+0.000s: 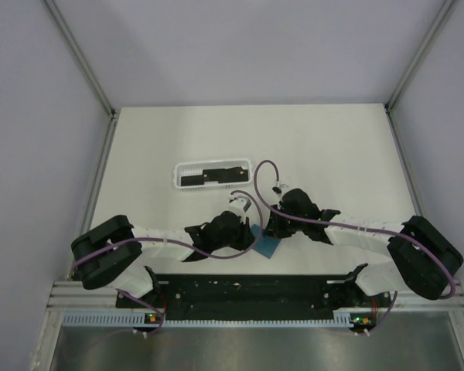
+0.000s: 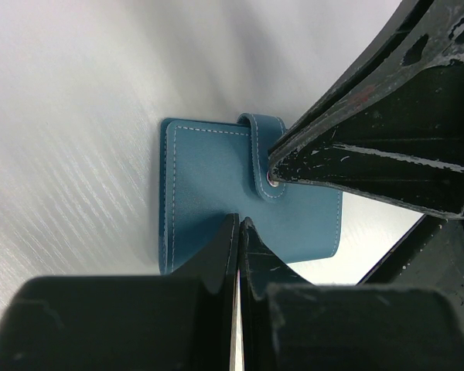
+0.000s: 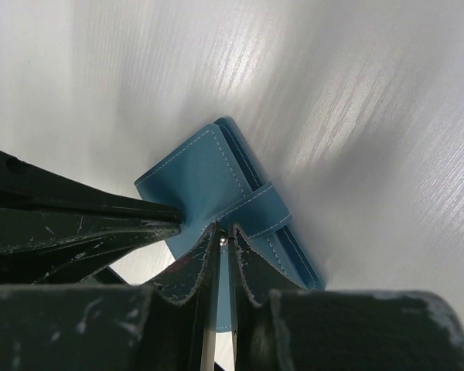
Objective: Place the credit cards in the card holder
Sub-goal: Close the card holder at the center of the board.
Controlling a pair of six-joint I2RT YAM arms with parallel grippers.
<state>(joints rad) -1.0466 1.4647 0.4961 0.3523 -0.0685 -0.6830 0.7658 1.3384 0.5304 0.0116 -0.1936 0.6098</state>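
The card holder [image 2: 216, 185] lies flat on the counter [image 1: 317, 154], between the two arms. The left fingers [image 2: 213, 259] are closed, their tips resting at its near edge. The right fingers [image 3: 184, 270] pinch the tab of its snap strap [image 3: 251, 205].

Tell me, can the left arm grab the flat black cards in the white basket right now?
Probably not yet: the left arm seems to have its jaws shut on the teal-blue soft pouch. The flat black cards lie uncovered in the white slotted basket, so letting go first should free it.
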